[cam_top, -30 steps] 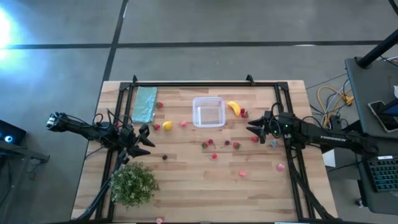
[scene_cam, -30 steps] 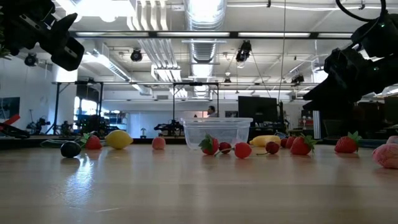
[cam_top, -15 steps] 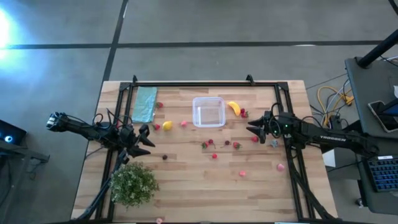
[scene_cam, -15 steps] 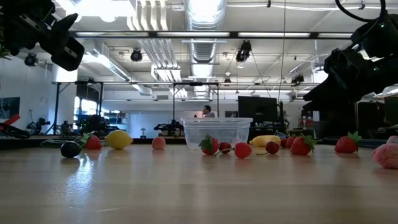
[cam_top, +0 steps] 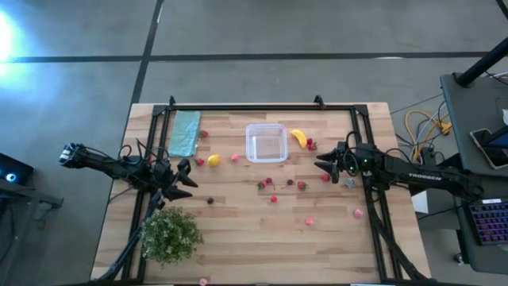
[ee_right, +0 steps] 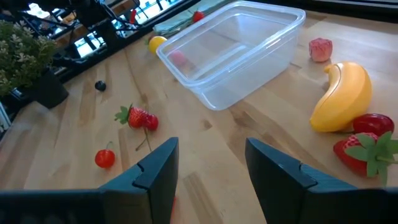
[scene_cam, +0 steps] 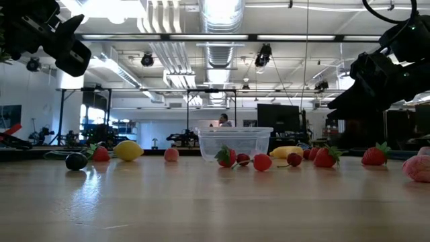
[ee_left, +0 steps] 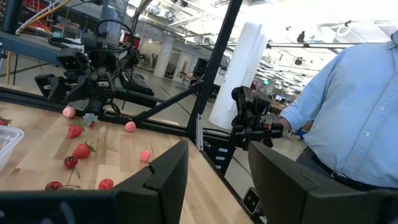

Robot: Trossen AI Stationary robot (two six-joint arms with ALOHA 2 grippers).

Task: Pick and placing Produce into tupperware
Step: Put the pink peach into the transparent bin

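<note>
The clear tupperware (cam_top: 266, 127) stands upright at the table's far middle, nothing in it (ee_right: 249, 81). Around it the produce lies loose on the wood: a yellow banana (cam_top: 298, 137) and red strawberries (ee_right: 364, 152) to its right, a lemon (cam_top: 213, 160) to its left, berries (cam_top: 274, 184) in front of it, pink pieces (cam_top: 309, 222) nearer, and a dark piece (cam_top: 210, 200). My left gripper (cam_top: 187, 179) hovers open at the table's left, above the wood. My right gripper (cam_top: 322, 165) hovers open at the right, facing the tupperware (ee_right: 211, 171).
A teal cloth (cam_top: 185, 133) lies at the far left. A green leafy bush (cam_top: 169, 234) stands at the near left, close to my left arm. Black frame rails (cam_top: 238, 106) run along the table's edges. A person in a light blue shirt (ee_left: 354, 112) stands beyond the table.
</note>
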